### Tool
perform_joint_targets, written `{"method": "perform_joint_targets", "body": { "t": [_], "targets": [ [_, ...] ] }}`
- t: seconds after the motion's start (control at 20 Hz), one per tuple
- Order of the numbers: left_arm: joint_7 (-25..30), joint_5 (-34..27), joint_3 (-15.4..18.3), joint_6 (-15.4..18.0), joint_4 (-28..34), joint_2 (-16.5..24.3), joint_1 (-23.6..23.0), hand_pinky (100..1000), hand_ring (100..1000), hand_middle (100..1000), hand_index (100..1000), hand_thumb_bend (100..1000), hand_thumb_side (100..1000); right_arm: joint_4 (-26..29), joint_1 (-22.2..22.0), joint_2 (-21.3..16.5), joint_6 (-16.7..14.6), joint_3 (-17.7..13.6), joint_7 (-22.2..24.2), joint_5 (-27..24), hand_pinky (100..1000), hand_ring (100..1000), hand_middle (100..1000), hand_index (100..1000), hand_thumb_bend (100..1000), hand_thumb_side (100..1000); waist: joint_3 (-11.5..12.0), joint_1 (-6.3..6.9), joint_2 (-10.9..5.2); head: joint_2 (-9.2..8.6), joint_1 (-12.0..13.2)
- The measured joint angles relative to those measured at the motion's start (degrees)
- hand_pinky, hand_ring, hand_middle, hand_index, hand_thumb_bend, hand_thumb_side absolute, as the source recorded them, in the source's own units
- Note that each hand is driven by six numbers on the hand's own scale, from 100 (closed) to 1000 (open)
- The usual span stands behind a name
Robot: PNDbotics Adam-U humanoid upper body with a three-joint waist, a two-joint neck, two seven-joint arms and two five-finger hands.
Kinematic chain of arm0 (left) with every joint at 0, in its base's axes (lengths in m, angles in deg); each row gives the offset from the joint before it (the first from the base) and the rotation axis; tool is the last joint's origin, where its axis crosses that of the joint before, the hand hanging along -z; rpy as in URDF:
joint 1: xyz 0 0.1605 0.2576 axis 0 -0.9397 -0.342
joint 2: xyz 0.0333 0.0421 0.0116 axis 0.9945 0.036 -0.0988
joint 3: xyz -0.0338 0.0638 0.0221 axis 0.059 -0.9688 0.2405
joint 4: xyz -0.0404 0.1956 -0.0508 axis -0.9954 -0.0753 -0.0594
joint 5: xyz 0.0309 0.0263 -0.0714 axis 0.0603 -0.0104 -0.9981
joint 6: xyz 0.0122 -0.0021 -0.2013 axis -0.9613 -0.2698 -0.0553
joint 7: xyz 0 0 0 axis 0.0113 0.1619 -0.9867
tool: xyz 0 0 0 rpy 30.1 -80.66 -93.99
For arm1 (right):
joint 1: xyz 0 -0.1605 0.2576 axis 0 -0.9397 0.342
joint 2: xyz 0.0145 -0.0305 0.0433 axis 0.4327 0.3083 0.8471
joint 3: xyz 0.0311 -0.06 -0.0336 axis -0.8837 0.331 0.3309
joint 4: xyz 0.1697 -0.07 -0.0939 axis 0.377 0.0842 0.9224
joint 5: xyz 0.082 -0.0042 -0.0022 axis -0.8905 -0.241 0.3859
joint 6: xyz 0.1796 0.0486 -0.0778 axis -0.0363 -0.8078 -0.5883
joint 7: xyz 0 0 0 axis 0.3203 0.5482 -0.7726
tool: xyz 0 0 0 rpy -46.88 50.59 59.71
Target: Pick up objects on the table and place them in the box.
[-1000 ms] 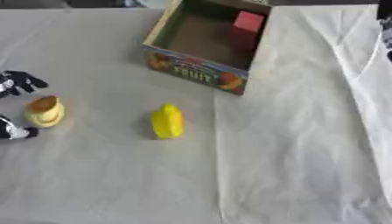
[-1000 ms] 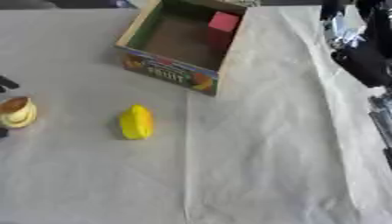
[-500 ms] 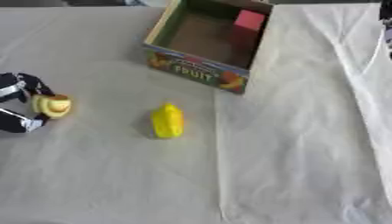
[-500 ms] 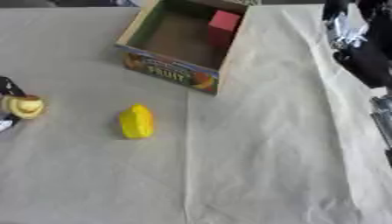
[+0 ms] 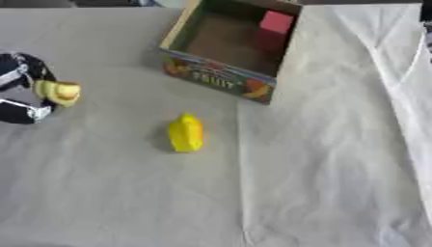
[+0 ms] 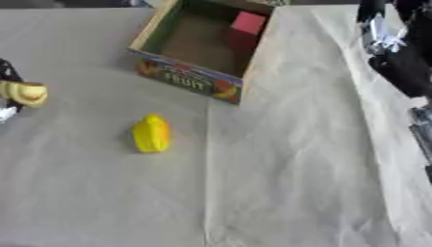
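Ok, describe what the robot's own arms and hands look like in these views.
The left hand at the left edge is black with silver-white bands across its fingers. On the right side of the right eye view, the right arm is a bulky black shape with a patch of silver-white parts near its top. Its hand cannot be made out, and no lettering shows on either.

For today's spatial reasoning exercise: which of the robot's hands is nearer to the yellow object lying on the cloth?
Left. The left hand, holding a pale yellow object, sits just left of the yellow object; the right hand is far right, beyond the box.
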Motion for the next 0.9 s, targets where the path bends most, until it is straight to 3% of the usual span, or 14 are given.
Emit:
{"method": "perform_joint_targets", "body": {
  "t": [0.2,0.45,0.65,0.9],
  "targets": [
    [0.6,-0.4,-0.3,1.1,2.6,-2.1,6.5,618,638,593,613,100,100,0.0,-0.1,0.0,0.0,0.0,-0.1,0.0,893,772,742,776,100,594,0.0,0.18,-0.2,0.26,-0.3],
    [1.6,1.6,-1.4,3.5,2.4,-9.4,14.4,621,639,594,615,100,100,0.0,0.0,0.0,-0.1,0.0,0.0,0.0,893,772,742,776,100,594,-0.1,-0.09,-0.22,0.24,-0.4],
    [1.5,5.7,-1.9,5.8,0.1,-16.8,19.5,630,640,597,621,100,100,0.0,1.0,0.2,-0.2,0.1,-0.1,-0.1,893,772,742,775,100,592,-0.8,-0.31,-0.19,0.2,-0.2],
    [-0.9,12.3,-1.6,8.9,-6.0,-24.0,24.1,640,646,603,631,121,100,0.0,3.9,1.1,-0.7,0.9,0.4,-0.8,892,772,742,776,100,576,-3.8,-0.93,0.57,-0.58,1.5]
  ]
}}
